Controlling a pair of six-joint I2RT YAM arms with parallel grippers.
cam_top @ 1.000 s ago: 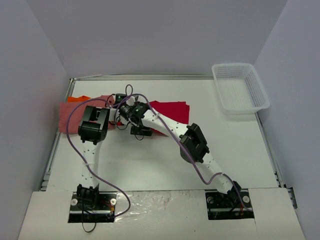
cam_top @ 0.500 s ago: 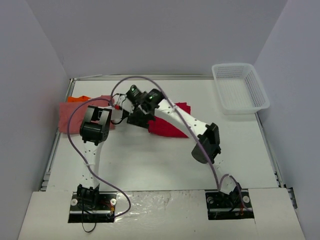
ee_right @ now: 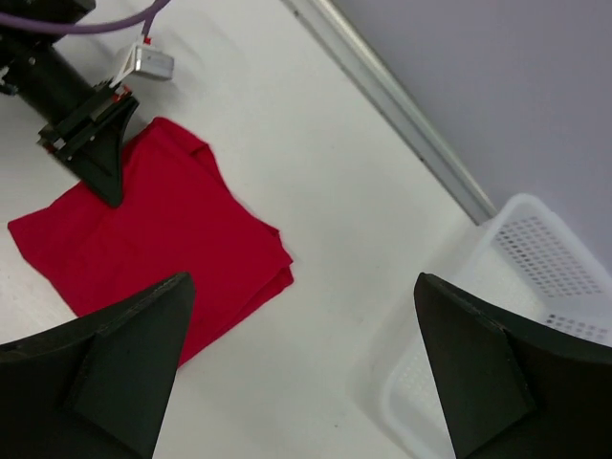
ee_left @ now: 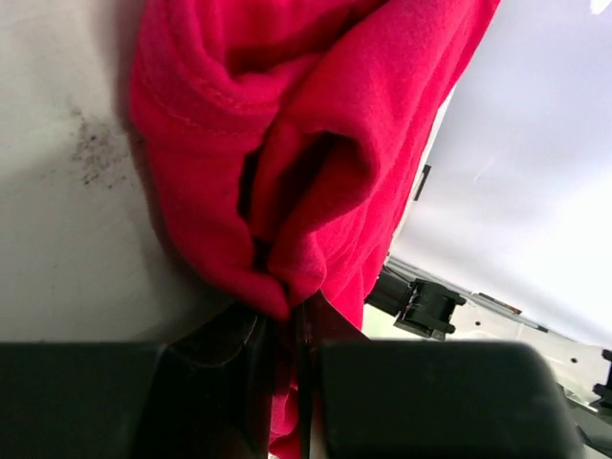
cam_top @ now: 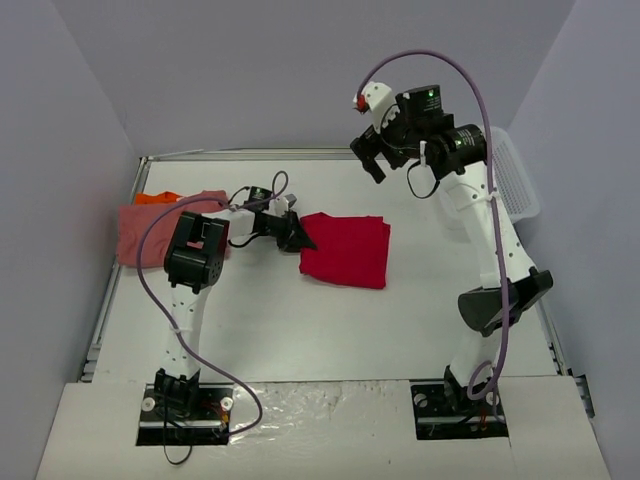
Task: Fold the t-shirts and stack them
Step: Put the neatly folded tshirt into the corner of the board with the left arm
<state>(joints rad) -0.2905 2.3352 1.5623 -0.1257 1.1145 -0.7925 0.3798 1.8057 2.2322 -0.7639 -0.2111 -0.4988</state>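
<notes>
Red shirt: bright red soft cloth t-shirt (cam_top: 345, 250), folded to a rough rectangle, flat on the white table (cam_top: 300, 330), near the centre.
Pink shirt: salmon pink cloth t-shirt (cam_top: 140, 225), rumpled at the table's left edge.
Orange shirt: orange cloth t-shirt (cam_top: 158, 198), a sliver behind the pink one.
Left end: left gripper (cam_top: 297, 240) clamped on the red shirt's bunched left edge.
Right end: right gripper (cam_top: 372, 160) spread wide, holding nothing.
Left arm: low, elbow bent, reaching right.
Right arm: raised high over the far right.

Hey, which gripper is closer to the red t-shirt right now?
Left. The left gripper is shut on the left edge of the red t-shirt, pinching the cloth. The right gripper is open and hangs high above the table, beyond the shirt's far side, touching nothing.
</notes>
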